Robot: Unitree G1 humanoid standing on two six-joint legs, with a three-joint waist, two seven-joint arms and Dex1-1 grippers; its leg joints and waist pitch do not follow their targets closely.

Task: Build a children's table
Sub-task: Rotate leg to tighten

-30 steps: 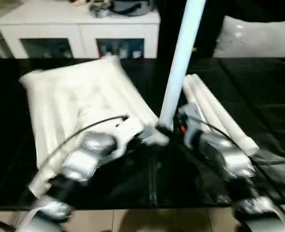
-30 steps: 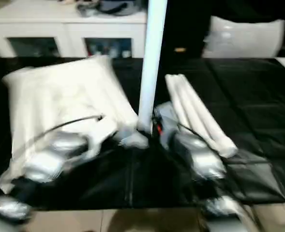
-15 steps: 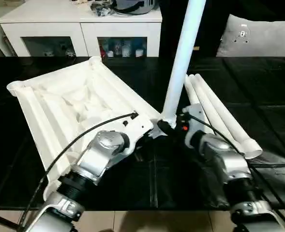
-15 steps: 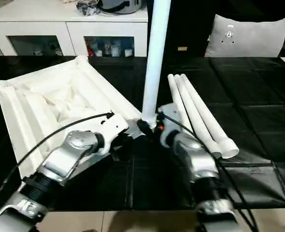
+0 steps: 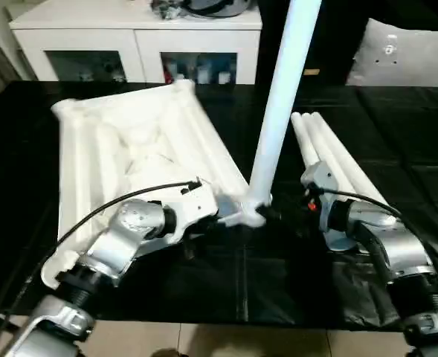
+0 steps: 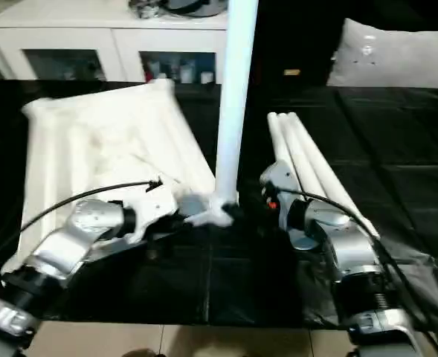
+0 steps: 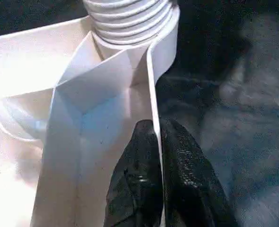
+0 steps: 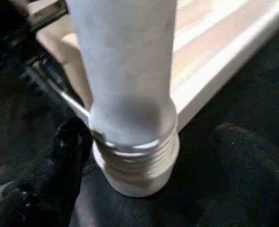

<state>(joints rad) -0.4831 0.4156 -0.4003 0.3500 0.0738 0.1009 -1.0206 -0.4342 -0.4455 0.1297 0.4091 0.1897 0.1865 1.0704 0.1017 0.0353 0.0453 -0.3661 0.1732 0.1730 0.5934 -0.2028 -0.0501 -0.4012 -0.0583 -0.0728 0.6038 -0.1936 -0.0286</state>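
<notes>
The children's table top lies upside down, ribs up, on the left of the black table. One white leg stands upright in its near right corner socket. Thread turns show above the socket. My left gripper is shut on the thin rim wall of the top just beside that socket. My right gripper is open, one black finger on each side of the leg's base and apart from it. Three more legs lie side by side to the right.
A white cabinet stands behind the black table, and a grey cushion sits at the back right. The table's front edge runs close under my forearms, with tiled floor below it.
My right gripper has opened wide and let go of the upright leg's base. The left gripper has kept its grip on the rim. The head camera has shifted.
</notes>
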